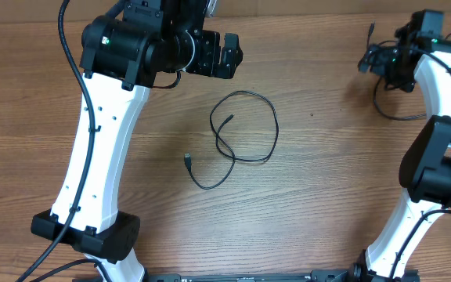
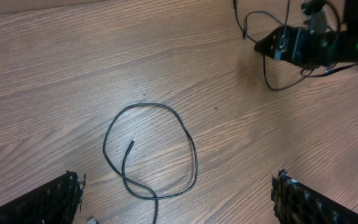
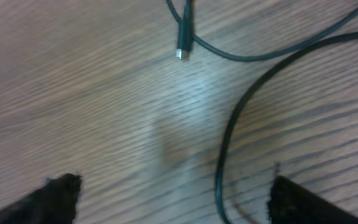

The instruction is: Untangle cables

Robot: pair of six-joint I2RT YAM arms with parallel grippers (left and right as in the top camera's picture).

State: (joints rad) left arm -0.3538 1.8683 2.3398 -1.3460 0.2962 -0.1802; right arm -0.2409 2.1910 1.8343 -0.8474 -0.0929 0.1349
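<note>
One thin black cable [image 1: 277, 131] lies in a loose loop at mid-table, with one plug [image 1: 188, 159] at its lower left end and the other end inside the loop. My left gripper [image 1: 238, 55] hangs open above and behind it; in the left wrist view the loop [image 2: 194, 158] lies ahead of the open left gripper [image 2: 176, 202], nothing between its fingers. A second cable [image 1: 398, 117] curls at the far right under my right gripper [image 1: 369, 61]. In the right wrist view the right gripper [image 3: 176, 202] is open, a strand [image 3: 224, 149] runs between its fingers untouched, and a plug [image 3: 182, 53] lies ahead.
Bare wooden table [image 1: 327, 196] all round. The white left arm [image 1: 100, 149] crosses the left side and the right arm [image 1: 437, 149] stands along the right edge. Thick arm wiring [image 1: 73, 63] hangs at the left. The right gripper [image 2: 303, 46] shows in the left wrist view.
</note>
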